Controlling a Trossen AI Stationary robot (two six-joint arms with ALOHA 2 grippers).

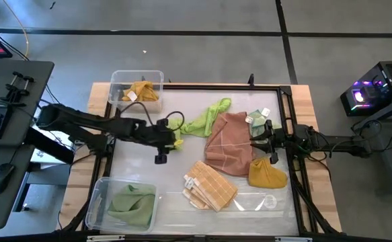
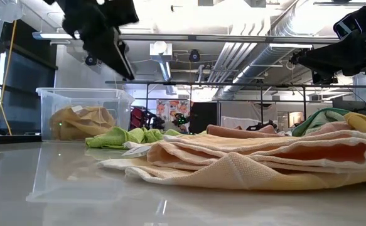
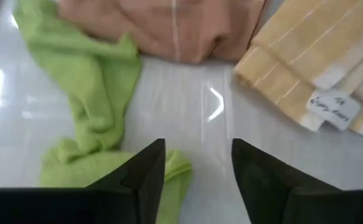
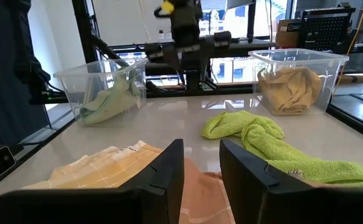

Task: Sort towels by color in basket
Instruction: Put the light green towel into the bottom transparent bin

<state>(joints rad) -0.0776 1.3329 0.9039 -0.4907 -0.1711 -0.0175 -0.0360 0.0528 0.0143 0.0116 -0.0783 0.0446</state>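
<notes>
My left hand [image 1: 171, 139], fingers apart, hovers right beside the lime towel [image 1: 206, 119] (long axis running away toward the right hand [image 1: 261, 140], also apart).

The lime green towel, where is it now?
In the high view, the lime green towel lies mid-table, touching the pink-brown towel, just ahead of the left gripper.
</notes>
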